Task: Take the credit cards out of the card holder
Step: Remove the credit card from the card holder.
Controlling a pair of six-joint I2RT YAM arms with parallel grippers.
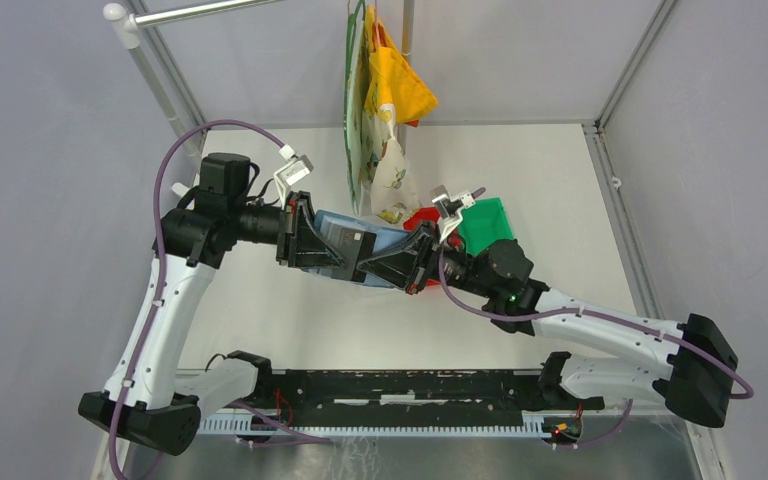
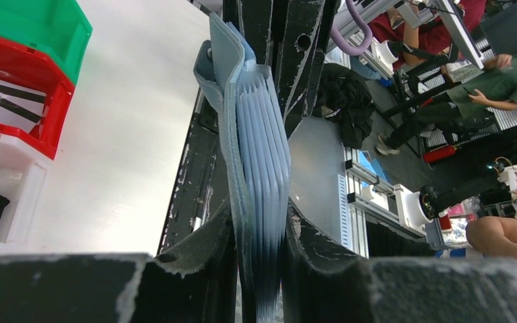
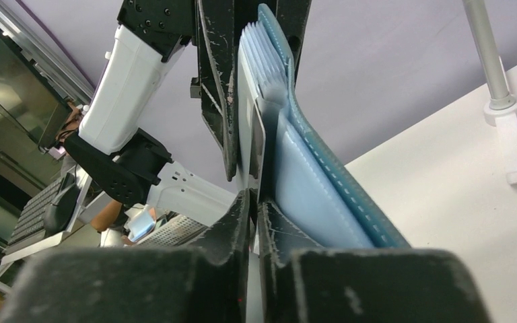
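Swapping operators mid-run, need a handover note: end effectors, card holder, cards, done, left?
Left end effector: shut on the card holder, held off the table between the arms.
Right end effector: closed on what looks like a pale credit card, not yet out of its slot.
Done: holder lifted, card pinched.
Left: pull that card free, then the others; their number can't be told.

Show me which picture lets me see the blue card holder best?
The left wrist view: the card holder fills the middle, pockets fanned out, pinched in the left hand. The right wrist view shows its stitched side edge-on, the top view just a small blue patch, mostly hidden.
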